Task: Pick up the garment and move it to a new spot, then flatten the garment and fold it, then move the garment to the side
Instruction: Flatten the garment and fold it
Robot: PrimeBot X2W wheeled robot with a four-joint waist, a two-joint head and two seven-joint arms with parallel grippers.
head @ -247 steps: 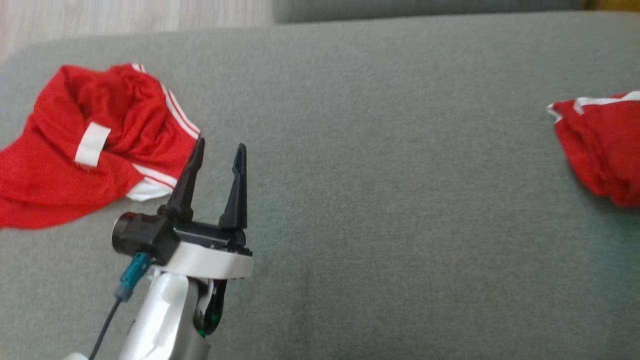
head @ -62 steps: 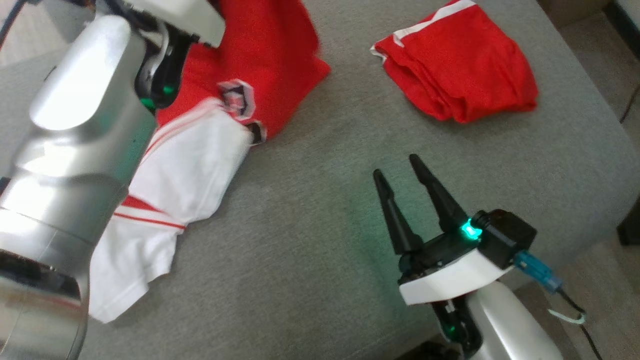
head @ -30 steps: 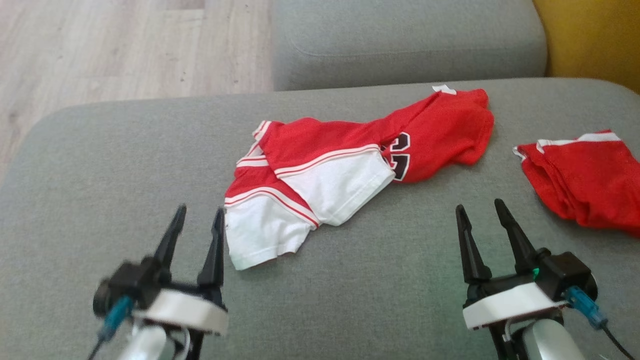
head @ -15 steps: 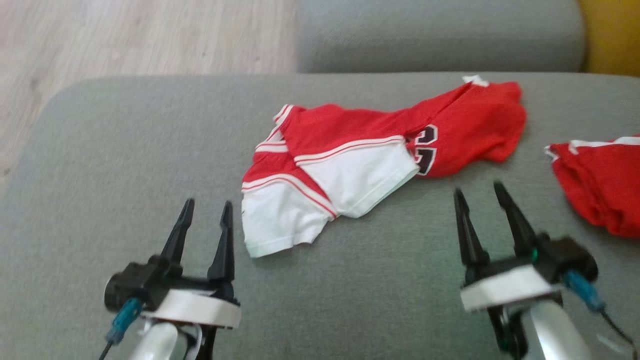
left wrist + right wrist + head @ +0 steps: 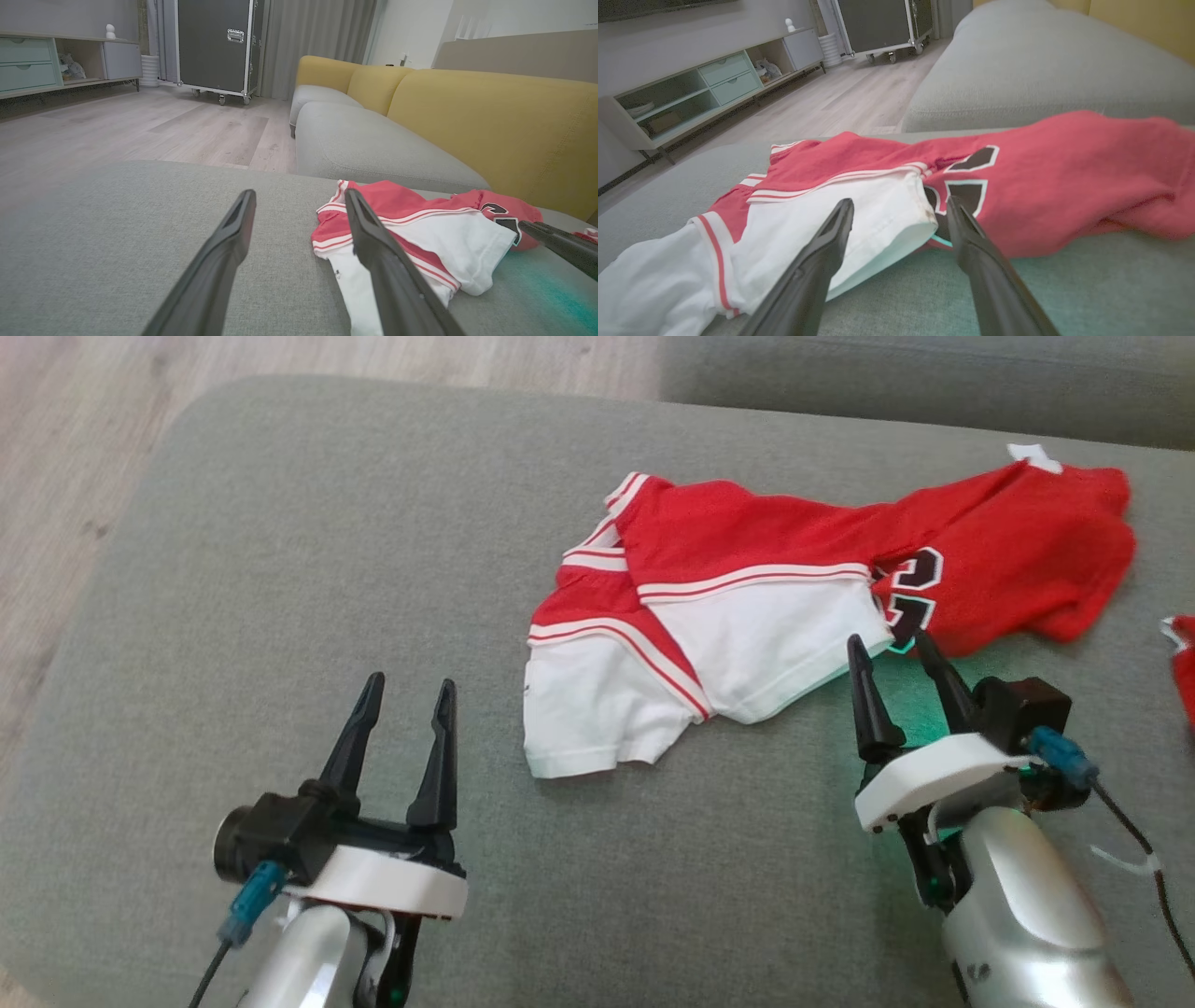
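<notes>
The thin red and white sports garment is seen lying bunched up on the wide grey cloth sofa cushion, out toward the far right part of it. Flattening is judged to be the step in hand, because the garment is twisted and folded over itself.

The left gripper with two long dark fingers is spread wide and nothing is held in it. It is set near the white bottom corner of the garment, but apart from it. The right gripper is spread wide too and is empty. Its tips are placed just at the white edge, beside the black number.

To do this well, two far-apart edges should be picked, one for each gripper. Only the cloth should be pinched, not the cushion under it. Then the cloth should be pulled gently sideways until it lies smooth. If it is pulled too fast, it may be dragged along in a lump.

The garment is made up of a red part, a white part and thin stripes. A small white tag is seen at its far end. It looks soft and floppy, so it is likely to be bent easily
</notes>
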